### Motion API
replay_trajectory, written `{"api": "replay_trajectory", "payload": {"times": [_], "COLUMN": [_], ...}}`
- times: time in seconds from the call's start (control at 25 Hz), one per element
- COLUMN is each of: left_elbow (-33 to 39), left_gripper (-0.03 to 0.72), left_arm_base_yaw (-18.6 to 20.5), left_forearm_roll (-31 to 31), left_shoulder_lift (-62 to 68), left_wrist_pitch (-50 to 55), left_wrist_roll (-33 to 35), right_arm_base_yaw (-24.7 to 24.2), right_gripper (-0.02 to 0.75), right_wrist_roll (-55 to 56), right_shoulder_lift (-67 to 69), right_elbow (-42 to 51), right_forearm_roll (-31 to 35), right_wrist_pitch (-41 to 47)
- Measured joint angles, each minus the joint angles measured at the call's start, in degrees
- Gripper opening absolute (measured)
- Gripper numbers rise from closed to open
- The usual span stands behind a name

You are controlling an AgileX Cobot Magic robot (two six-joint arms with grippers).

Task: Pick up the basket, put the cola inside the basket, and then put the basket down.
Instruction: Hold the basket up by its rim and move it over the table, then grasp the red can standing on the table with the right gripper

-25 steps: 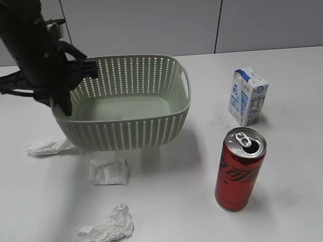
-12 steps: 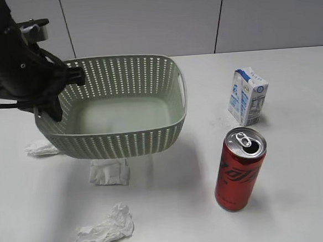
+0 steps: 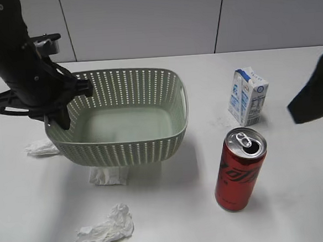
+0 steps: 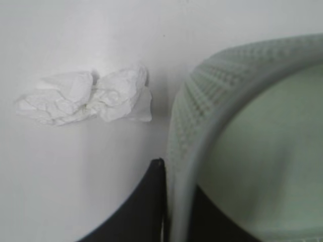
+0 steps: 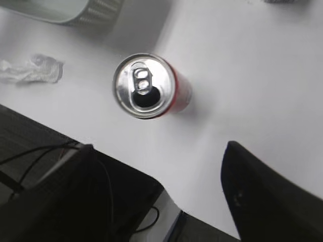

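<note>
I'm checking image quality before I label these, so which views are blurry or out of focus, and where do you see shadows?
Exterior view: mostly sharp; soft shadows under the basket and beside the cola; the right arm at the frame edge is blurred. Left wrist view: the basket rim and left gripper are out of focus; the crumpled tissue is clearer. Right wrist view: the cola top is fairly sharp; the near dark fingers are blurred.

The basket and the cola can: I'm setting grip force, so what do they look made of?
The basket looks like matte moulded plastic, judging by its even sage colour, rounded rim and regular slots. The cola appears to be thin aluminium: glossy printed red wall and a bare silvery top with a pull tab, already opened.
</note>
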Motion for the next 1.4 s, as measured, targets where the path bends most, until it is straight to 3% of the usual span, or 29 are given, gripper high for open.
{"api": "replay_trajectory", "payload": {"times": [0.12,0.28,1.04,1.4], "left_elbow": [0.0,0.0,0.0,0.0], "left_gripper": [0.002,0.002,0.001,0.001], "left_arm_base_yaw": [0.1,0.1,0.1,0.1], "left_forearm_roll": [0.0,0.0,-0.17,-0.33], "left_shoulder_lift": [0.0,0.0,0.0,0.0], "left_wrist_pitch": [-0.29,-0.36,0.19,0.23], "left_wrist_roll": [0.06,0.12,0.12,0.12], "right_arm_base_yaw": [7.64,12.64,12.93,12.93], "right_gripper": [0.582,0.631,0.64,0.505], "right_wrist_roll": [7.35,14.85,19.59,19.97], "right_shoulder_lift": [5.81,12.69,22.25,24.3], "right_elbow": [-0.22,-0.44,-0.5,-0.5], "right_forearm_roll": [-4.14,-9.79,-13.34,-13.29], "right_wrist_pitch": [-2.78,-6.8,-11.53,-11.32]}}
